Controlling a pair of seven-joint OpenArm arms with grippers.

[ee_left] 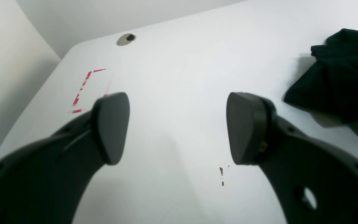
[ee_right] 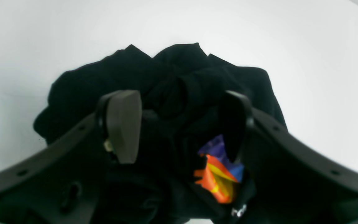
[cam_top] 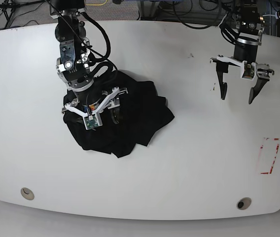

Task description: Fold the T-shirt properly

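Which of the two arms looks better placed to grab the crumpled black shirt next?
Probably the right. The right gripper hangs open directly over the T-shirt, jaws astride its folds. The left gripper is open too, but over bare table, well aside.

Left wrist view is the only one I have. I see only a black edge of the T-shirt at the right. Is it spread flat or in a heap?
Observer: In the base view the T-shirt lies in a crumpled heap on the white table, not spread out.
Operator: Where is the other arm's tool?
Observer: The right tool is directly over the heap, jaws apart; the right wrist view shows nothing pinched between them.
Operator: Is the print visible anywhere?
Observer: Yes, in the right wrist view the orange, yellow and blue graphic shows among the folds, beside one finger.
Operator: And my tool?
Observer: The left tool is open over bare table, well apart from the shirt.
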